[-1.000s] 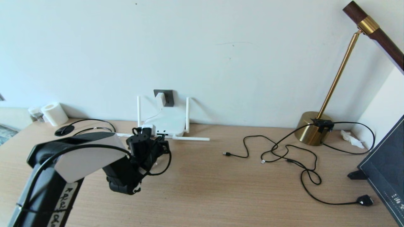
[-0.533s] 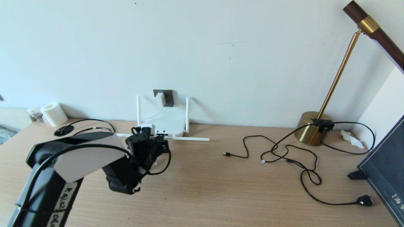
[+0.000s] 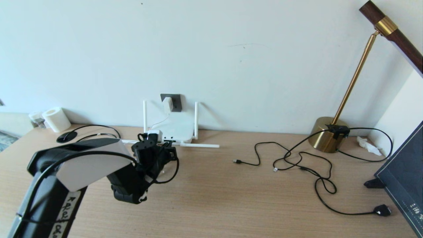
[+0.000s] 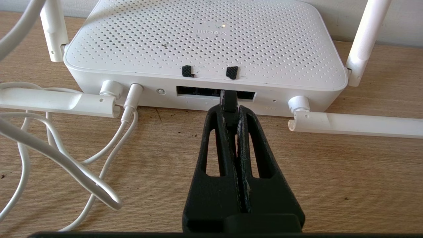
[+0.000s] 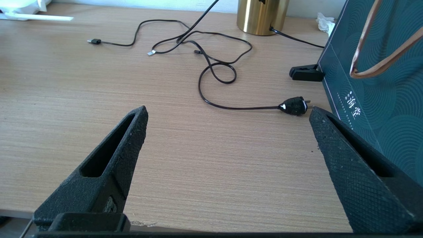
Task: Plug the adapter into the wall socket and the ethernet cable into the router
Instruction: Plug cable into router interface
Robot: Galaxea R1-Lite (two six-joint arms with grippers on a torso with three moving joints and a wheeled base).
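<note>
Now, left gripper (image 4: 228, 109): clamped on ethernet cable (image 4: 228, 99), plug at router (image 4: 205, 43) port, frame ctr.
Right gripper (image 5: 228, 115): wide apart above desk (image 5: 66, 99).
Adapter (image 3: 167, 104): in wall socket (image 3: 175, 101).

Left gripper (image 4: 228, 106) pinched tight on the ethernet cable (image 4: 228, 99) plug, fingers (image 4: 216, 132) pressed together with only the black boot showing past the tips. Plug tip sits at the dark port strip on the router (image 4: 205, 39) front edge, roughly mid-strip; cannot tell if seated. Router flat on wooden desk (image 4: 330, 172), perforated white top, two small black tabs above the ports. One antenna (image 4: 59, 102) lies flat along the desk at one front corner, another (image 4: 357, 124) at the other; two more stand upright at the back corners. Thin white cord (image 4: 127, 114) plugged in beside the ports, looping loosely over the desk.
</note>
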